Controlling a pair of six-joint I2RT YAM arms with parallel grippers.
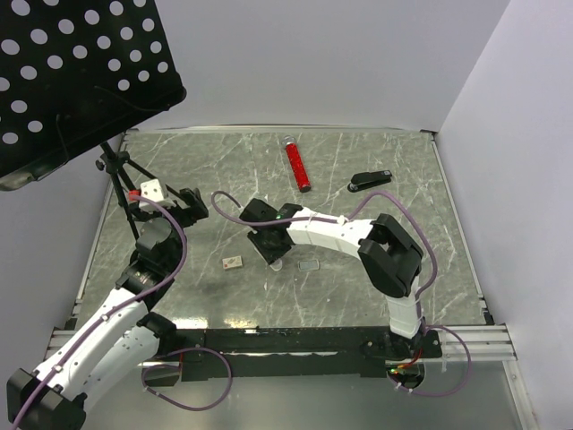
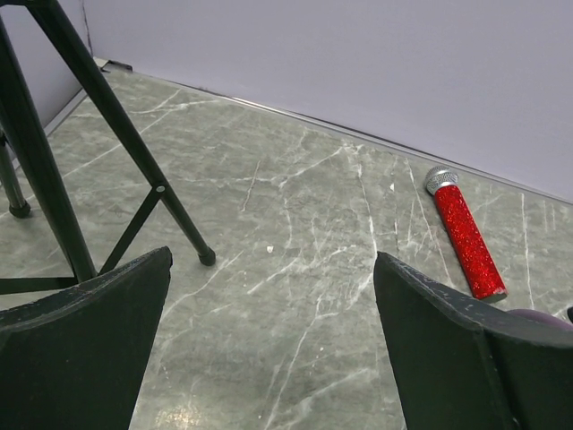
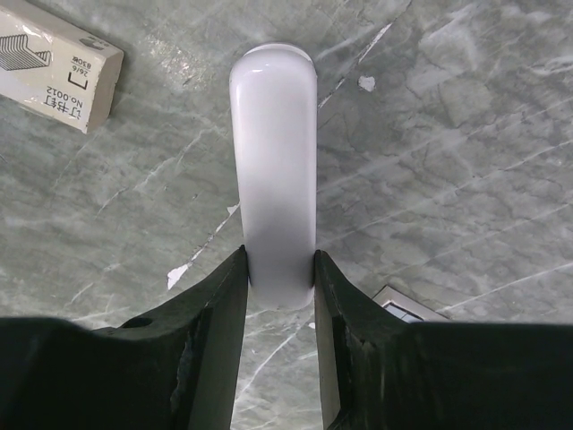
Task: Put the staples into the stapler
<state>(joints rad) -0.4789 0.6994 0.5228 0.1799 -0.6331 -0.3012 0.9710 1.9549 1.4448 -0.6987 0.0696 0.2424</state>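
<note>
The stapler [image 1: 370,181], small and black, lies at the far right of the table, away from both grippers. The staples [image 1: 309,265], a tiny silver-grey strip, lie on the table just right of my right gripper [image 1: 274,255]. In the right wrist view the staples [image 3: 407,305] peek out beside the right finger. My right gripper [image 3: 279,269] is shut on a white rounded bar [image 3: 273,161], which it holds low over the table. My left gripper [image 1: 192,202] is open and empty at the left, and its jaws stand wide apart in the left wrist view [image 2: 273,260].
A small beige box piece [image 1: 232,262] lies left of my right gripper and shows in the right wrist view [image 3: 54,67]. A red glittery tube [image 1: 298,165] lies at the back middle. A black tripod [image 1: 116,175] with a perforated stand stands at the back left.
</note>
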